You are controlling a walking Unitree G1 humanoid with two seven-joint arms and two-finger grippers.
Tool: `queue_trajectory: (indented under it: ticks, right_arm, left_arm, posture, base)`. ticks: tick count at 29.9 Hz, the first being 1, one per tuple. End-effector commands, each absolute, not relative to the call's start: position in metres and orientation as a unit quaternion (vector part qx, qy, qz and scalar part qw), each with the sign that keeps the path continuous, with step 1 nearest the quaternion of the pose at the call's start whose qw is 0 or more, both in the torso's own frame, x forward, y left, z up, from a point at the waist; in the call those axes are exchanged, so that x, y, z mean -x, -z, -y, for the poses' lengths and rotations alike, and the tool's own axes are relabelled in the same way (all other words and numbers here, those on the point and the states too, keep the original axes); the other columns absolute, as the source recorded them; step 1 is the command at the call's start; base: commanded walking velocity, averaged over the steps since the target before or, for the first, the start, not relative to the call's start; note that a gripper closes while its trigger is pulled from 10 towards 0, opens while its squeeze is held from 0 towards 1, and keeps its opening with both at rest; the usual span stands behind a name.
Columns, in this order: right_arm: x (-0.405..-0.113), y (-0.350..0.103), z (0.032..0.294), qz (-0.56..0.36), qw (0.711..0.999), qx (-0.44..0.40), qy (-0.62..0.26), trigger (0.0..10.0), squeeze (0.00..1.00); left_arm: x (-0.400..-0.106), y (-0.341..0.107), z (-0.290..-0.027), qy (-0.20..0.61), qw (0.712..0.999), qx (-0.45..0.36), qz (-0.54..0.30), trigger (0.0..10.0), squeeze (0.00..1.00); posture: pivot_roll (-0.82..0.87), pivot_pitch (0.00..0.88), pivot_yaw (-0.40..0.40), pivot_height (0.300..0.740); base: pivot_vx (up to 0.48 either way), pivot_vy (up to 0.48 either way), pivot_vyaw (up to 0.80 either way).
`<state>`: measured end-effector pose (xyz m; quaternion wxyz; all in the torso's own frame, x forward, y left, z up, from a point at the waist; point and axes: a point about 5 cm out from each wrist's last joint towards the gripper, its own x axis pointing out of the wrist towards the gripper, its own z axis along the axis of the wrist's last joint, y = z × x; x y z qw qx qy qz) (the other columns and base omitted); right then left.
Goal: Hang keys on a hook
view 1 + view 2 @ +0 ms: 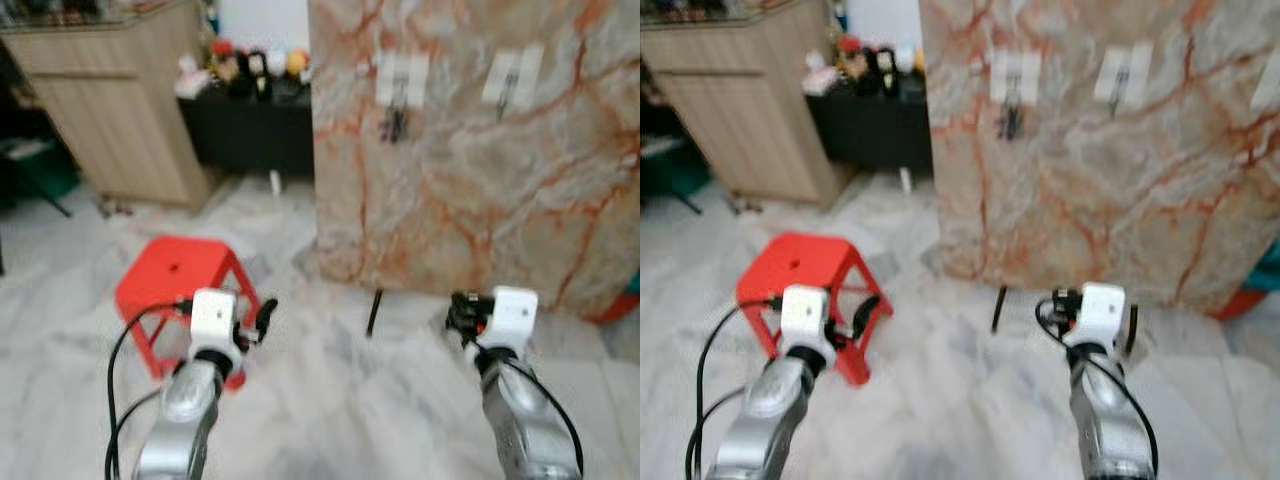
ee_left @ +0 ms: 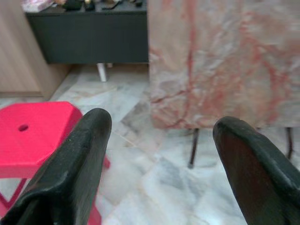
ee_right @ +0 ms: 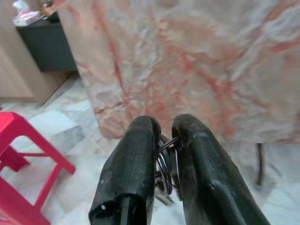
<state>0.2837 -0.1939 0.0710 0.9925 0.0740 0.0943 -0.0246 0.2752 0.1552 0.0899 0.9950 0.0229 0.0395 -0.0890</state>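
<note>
The floor [image 1: 330,400] is pale grey-veined marble; a red stool [image 1: 185,295] stands on it, to the left of the marble board [image 1: 480,150]; the board rests on thin dark legs [image 1: 373,312]; behind the stool stand a wooden cabinet [image 1: 120,110] and a low black sideboard [image 1: 250,135].

Home interior: marble floor [image 1: 330,400], wooden cabinet [image 1: 120,100], red stool [image 1: 180,275].
</note>
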Motion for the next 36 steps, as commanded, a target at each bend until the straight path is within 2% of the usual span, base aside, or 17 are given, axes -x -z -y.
queue_trajectory:
  ticks: [1, 8, 13, 23, 29, 36]
  right_arm:
    - [-0.287, -0.079, 0.192, -0.078, 0.994, -0.077, 0.024, 10.0, 0.0]
    - [-0.288, -0.081, 0.189, -0.076, 0.994, -0.08, 0.022, 10.0, 0.0]
    - [-0.288, -0.08, 0.188, -0.08, 0.993, -0.08, 0.021, 10.0, 0.0]
    - [-0.291, -0.081, 0.185, -0.079, 0.993, -0.082, 0.016, 10.0, 0.0]
    - [-0.293, -0.082, 0.184, -0.078, 0.994, -0.08, 0.011, 10.0, 0.0]
    - [-0.302, -0.094, 0.175, -0.07, 0.994, -0.066, -0.054, 10.0, 0.0]
  left_arm:
    - [-0.278, -0.098, -0.153, 0.097, 0.995, -0.026, -0.024, 10.0, 0.0]
    - [-0.281, -0.104, -0.145, 0.115, 0.993, -0.029, -0.014, 10.0, 0.0]
    - [-0.282, -0.104, -0.144, 0.117, 0.992, -0.037, -0.017, 10.0, 0.0]
    - [-0.286, -0.117, -0.125, 0.169, 0.985, -0.044, 0.0, 10.0, 0.0]
    - [-0.287, -0.119, -0.12, 0.184, 0.981, -0.059, 0.002, 10.0, 0.0]
    - [-0.287, -0.122, -0.105, 0.225, 0.972, -0.073, 0.003, 10.0, 0.0]
  posture:
    - [0.01, 0.01, -0.01, 0.74]
    - [0.01, 0.009, -0.009, 0.74]
    - [0.01, 0.009, -0.007, 0.74]
    - [0.02, 0.001, -0.007, 0.74]
    - [0.02, 0.0, -0.012, 0.74]
    - [0.02, 0.0, -0.024, 0.74]
  base:
    - [-0.322, 0.0, 0.0]
    - [-0.324, 0.0, 0.0]
    - [0.0, 0.0, 0.0]
    - [0.0, 0.0, -0.73]
    - [0.0, 0.0, 0.0]
    - [0.0, 0.0, 0.0]
